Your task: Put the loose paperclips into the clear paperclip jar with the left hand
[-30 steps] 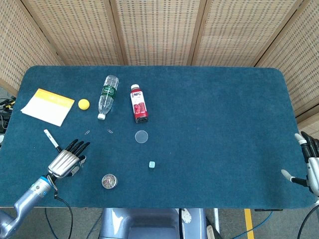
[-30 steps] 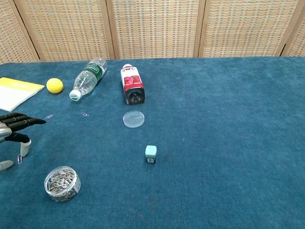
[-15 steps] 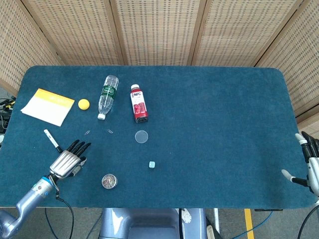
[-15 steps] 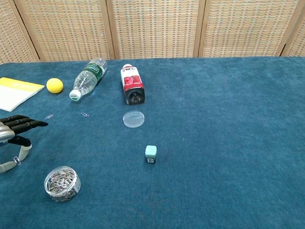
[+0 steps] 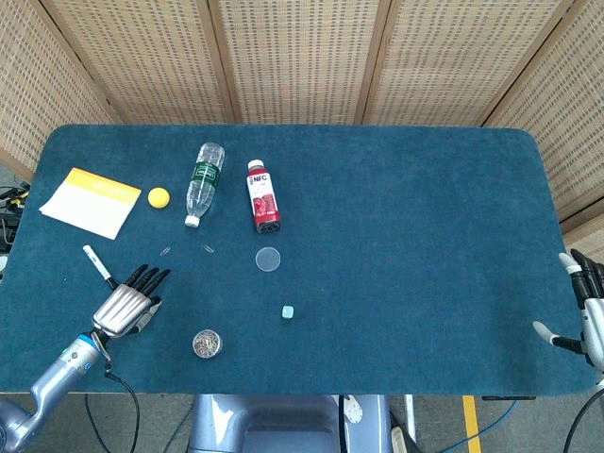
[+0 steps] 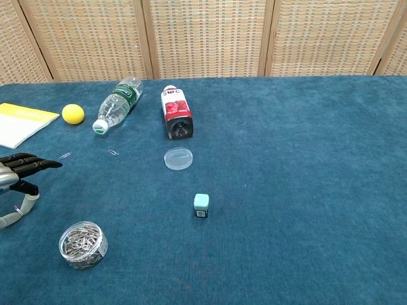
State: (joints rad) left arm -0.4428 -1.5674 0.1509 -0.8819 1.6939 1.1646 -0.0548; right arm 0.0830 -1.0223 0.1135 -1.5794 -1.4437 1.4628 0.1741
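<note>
The clear paperclip jar [image 6: 83,244] stands uncapped near the front edge of the table [image 5: 396,217], at about 7 o'clock from the table's centre, and many clips can be seen inside it. Its round clear lid [image 6: 178,158] lies apart, at about 1 o'clock from the jar. Two loose paperclips [image 6: 113,152] remain on the cloth at about 12 o'clock from the jar, one beside the other, just in front of the lying water bottle [image 6: 118,105].

The left hand [image 6: 19,181] is found at about 10 o'clock from the jar, its dark fingers stretched forward and its thumb turned down. A second ago a paperclip was seen in the chest view lying on the cloth by the thumb tip; half a second ago it had been drawn up against the thumb. Now a small thin shape is made out beside the thumb, but whether it is pinched or merely resting there cannot be told. The hand itself has been shifted only slightly over this second.

From this it is judged that one clip has probably been picked up and that its carry towards the jar, at about 4 o'clock from the hand, has not yet begun; two clips are left to collect.

The right hand [image 5: 585,307] is kept at the table's far right edge, at 3 o'clock, fingers spread and holding nothing.
</note>
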